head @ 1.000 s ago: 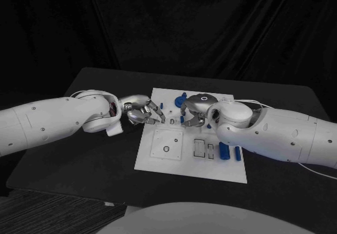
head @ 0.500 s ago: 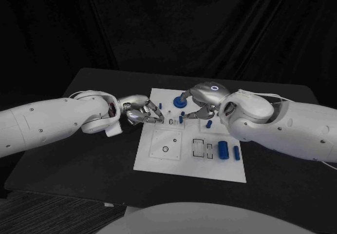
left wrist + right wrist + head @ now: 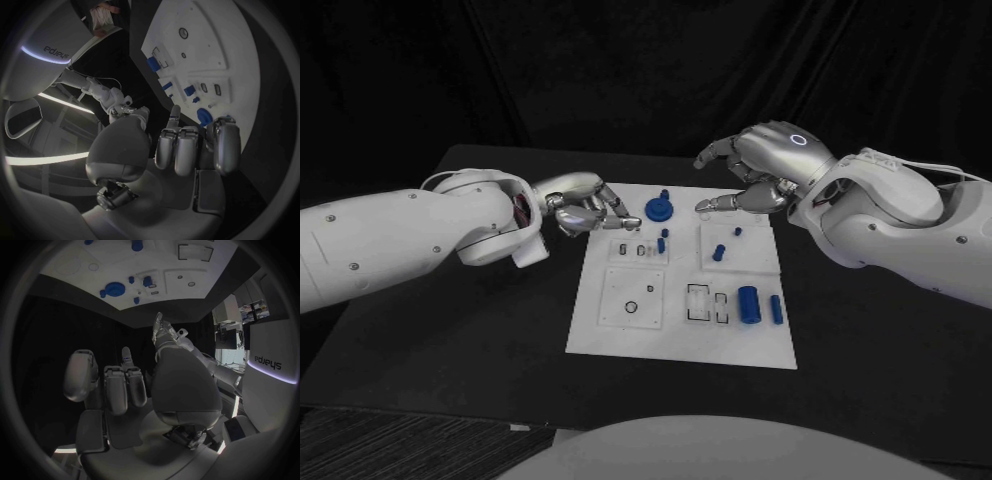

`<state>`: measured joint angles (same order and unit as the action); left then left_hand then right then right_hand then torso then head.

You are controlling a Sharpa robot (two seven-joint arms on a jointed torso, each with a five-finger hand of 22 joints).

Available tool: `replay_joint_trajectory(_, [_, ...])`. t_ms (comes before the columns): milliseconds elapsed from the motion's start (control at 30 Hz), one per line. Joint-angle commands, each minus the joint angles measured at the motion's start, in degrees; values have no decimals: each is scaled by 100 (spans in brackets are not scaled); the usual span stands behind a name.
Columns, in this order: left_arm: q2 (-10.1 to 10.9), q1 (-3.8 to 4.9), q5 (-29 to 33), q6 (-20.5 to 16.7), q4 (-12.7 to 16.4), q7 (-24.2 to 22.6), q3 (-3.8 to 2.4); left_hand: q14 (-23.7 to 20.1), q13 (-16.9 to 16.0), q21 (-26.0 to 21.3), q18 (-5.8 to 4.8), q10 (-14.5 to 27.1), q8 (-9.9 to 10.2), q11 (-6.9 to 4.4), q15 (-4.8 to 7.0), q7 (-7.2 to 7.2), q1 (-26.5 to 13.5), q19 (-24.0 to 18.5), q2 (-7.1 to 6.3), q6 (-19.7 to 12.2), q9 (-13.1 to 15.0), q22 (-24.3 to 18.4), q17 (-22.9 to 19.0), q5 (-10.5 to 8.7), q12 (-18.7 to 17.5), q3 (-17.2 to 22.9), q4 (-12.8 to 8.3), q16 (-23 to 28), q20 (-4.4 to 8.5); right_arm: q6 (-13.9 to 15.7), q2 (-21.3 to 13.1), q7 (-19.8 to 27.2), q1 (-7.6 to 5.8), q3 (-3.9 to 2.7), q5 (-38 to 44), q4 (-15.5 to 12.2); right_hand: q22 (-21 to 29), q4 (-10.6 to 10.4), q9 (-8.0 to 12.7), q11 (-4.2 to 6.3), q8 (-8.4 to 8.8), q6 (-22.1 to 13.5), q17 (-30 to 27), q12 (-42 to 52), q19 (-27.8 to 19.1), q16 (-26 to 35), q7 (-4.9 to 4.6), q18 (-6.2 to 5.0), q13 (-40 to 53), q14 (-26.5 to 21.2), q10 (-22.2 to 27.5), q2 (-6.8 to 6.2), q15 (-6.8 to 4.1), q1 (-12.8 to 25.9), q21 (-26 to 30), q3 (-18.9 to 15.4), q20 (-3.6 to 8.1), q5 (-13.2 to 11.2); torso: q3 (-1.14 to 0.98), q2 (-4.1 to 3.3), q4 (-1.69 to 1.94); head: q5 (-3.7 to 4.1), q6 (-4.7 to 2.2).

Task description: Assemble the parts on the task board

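Note:
The white task board (image 3: 625, 330) (image 3: 206, 45) (image 3: 75, 260) lies in the middle of the table. On its far part stand a round blue knob (image 3: 658, 208) (image 3: 204, 116) (image 3: 114, 289) and small blue pegs (image 3: 718, 253). Two blue cylinders (image 3: 749, 303) lie at its right edge. My left hand (image 3: 589, 210) (image 3: 187, 150) hovers at the board's far left corner, fingers curled in with nothing in them. My right hand (image 3: 754, 170) (image 3: 119, 385) hangs raised over the far right corner, fingers apart and holding nothing.
Rectangular slots (image 3: 708, 302) and a round hole (image 3: 632, 306) mark the board's near half. Black table (image 3: 473, 330) surrounds the board, with a dark curtain behind it.
My right hand has drawn away from the blue knob and lifted up and to the right, off the board. My left hand has risen a little over the board's left edge and curled its fingers.

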<state>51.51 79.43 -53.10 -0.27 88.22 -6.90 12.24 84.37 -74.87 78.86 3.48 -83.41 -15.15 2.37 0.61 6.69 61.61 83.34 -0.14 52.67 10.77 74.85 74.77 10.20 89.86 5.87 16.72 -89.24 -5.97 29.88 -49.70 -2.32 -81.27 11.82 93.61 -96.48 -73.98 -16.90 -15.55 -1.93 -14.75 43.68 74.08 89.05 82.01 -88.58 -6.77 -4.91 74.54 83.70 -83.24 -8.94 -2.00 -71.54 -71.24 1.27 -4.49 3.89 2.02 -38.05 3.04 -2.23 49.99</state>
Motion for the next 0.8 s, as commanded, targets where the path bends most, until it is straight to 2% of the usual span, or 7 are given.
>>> replay_joint_trajectory(33, [-106, 257, -162, 374, 33, 906, -10, 563, -1513, -42, -62, -659, -230, -35, 47, -61, -123, 4, 26, 189, 84, 1142, 1523, 8, 14, -382, 0, -76, 50, 531, -37, 574, -22, -3, -576, 13, -1121, 74, -40, 11, -220, 212, 1592, 95, 67, -142, 0, 124, 1546, 630, -676, 405, 16, -116, -196, 299, 15, 182, -3, 1, 5, 93, 1])
replay_joint_trajectory(100, [-229, 489, -170, 930, 7, 1400, -11, 563, -1513, -58, -60, -659, -718, -160, 147, -186, -519, -4, 178, 391, 428, 1137, 1523, -108, 14, -719, -5, -76, 147, 666, -52, 744, -25, -3, -685, 44, -1144, 118, -50, 13, -294, 246, 1592, 95, 108, -142, -1, 140, 1546, 630, -676, 513, 19, -310, -286, 370, 11, 397, -29, -13, -24, 87, 1])
replay_joint_trajectory(167, [-376, 704, -176, 1619, -57, 1966, -11, 563, -1513, -104, -53, -659, -1214, -188, 187, -237, -513, -25, 364, 119, 947, 1126, 1523, -65, 14, -1034, 17, -76, 202, 780, -47, 873, -24, -3, -756, 79, -1168, 103, -78, 8, -404, 346, 1592, 95, 151, -142, 17, 159, 1546, 630, -676, 567, 19, -356, -382, 367, 11, 543, -75, -31, -47, 78, 1])
replay_joint_trajectory(367, [-940, 1049, -183, 3286, -528, 3245, -14, 563, -1513, -163, -44, -659, -1539, -248, 227, -291, -420, -44, 570, 122, 1410, 1110, 1523, -456, 14, -1211, -28, -76, 230, 1073, 37, 1159, -8, -2, -1113, 242, -1207, 88, -130, 32, -598, 446, 1592, 95, 222, -142, 51, 187, 1546, 630, -676, 626, 1, -429, -539, 335, 23, 764, -179, -93, -124, 86, 1])
replay_joint_trajectory(567, [-1540, 1128, -184, 3826, -1087, 3682, -14, 563, -1513, -138, -51, -659, -1552, -287, 263, -332, -268, -18, 660, 158, 1615, 1121, 1523, -463, 14, -1184, -71, -76, 269, 1304, -15, 1494, 51, -2, -1798, 355, -1216, 32, -232, 54, -876, 558, 1592, 95, 241, -142, 105, 195, 1546, 630, -676, 772, -23, -352, -591, 302, 44, 1143, -297, -174, -237, 135, 1])
replay_joint_trajectory(700, [-1821, 1112, -185, 3653, -1274, 3731, -13, 563, -1513, -179, -45, -659, -1385, -277, 260, -318, -129, -36, 725, 129, 1654, 1110, 1523, -509, 14, -1096, -159, -76, 276, 1251, -139, 1705, 112, -2, -2438, 390, -1228, 39, -251, 64, -926, 553, 1592, 95, 260, -142, 117, 203, 1546, 630, -676, 783, -30, -344, -635, 292, 51, 1177, -389, -184, -312, 199, 1])
replay_joint_trajectory(800, [-1987, 1063, -185, 3512, -1321, 3820, -12, 563, -1513, -179, -46, -659, -1319, -274, 257, -312, -161, -34, 764, 154, 1680, 1112, 1523, -587, 14, -1079, -135, -76, 274, 1202, -274, 1848, 195, -2, -2913, 412, -1235, 43, -264, 71, -963, 508, 1592, 95, 271, -142, 119, 209, 1546, 630, -676, 773, -37, -352, -664, 279, 57, 1232, -466, -176, -382, 129, 1])
